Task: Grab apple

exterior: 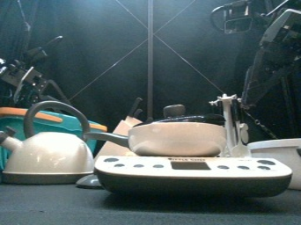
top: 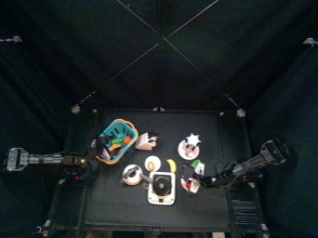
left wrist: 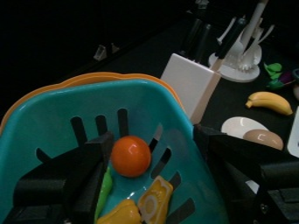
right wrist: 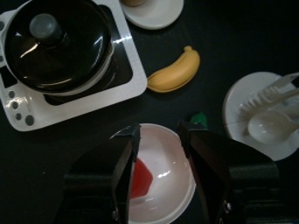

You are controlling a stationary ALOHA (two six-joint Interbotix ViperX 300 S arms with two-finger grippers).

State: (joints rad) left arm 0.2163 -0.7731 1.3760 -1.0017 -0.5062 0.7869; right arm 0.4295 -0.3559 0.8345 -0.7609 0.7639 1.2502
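Jaws of right gripper (right wrist: 160, 144) apart, hanging over white bowl (right wrist: 163, 179) with red apple (right wrist: 139, 181) inside; nothing clamped. Bowl sits on dark surface (right wrist: 70, 114) near yellow banana (right wrist: 177, 70) and white cooktop (right wrist: 82, 83) carrying black lidded pot (right wrist: 56, 44). Left gripper (left wrist: 146, 175) jaws apart, poised over teal basket (left wrist: 70, 114) with orange rim; round orange fruit (left wrist: 129, 155) and yellow packet (left wrist: 152, 199) inside, not clamped. White knife block (left wrist: 193, 83) just beside basket. Front view: white kettle (exterior: 47, 151) beside cooktop.

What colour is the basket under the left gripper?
Teal, with an orange rim; the basket shows best in the left wrist view.
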